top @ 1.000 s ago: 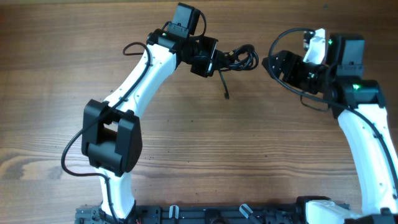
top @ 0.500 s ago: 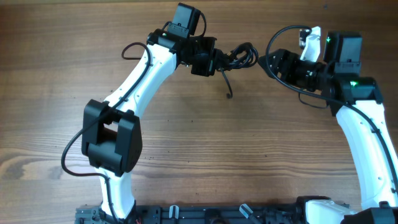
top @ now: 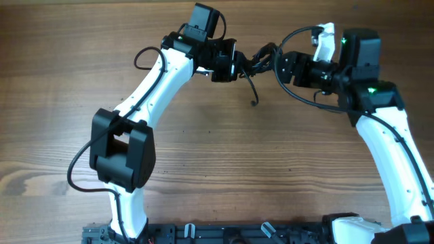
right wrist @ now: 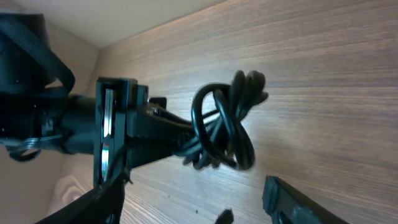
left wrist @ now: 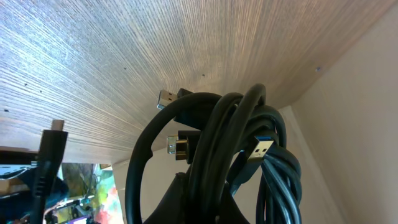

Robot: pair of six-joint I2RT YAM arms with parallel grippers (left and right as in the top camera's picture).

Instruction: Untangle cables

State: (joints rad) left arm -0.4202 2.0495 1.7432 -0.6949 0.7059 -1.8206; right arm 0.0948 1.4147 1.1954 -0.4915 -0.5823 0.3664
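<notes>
The cables (top: 261, 61) are a tangled bundle of thin black cords with plug ends, held up above the wooden table at the back middle. My left gripper (top: 239, 66) is shut on the bundle; the left wrist view shows the cords (left wrist: 249, 155) squeezed between its fingers, with USB plugs sticking out. One loose end (top: 252, 93) hangs down from the bundle. My right gripper (top: 279, 64) is open, its fingers spread wide just right of the bundle; the right wrist view shows the looped cables (right wrist: 225, 127) ahead of its fingers (right wrist: 193, 199).
The wooden table (top: 217, 156) spans the view. The thicker black cable wired to the right arm (top: 302, 35) arcs above the right gripper. The left arm's cable (top: 139, 55) loops out at its upper left.
My right gripper has moved left toward the bundle and now sits beside it. My left gripper has held the bundle in place; the hanging end has swung to the right.
</notes>
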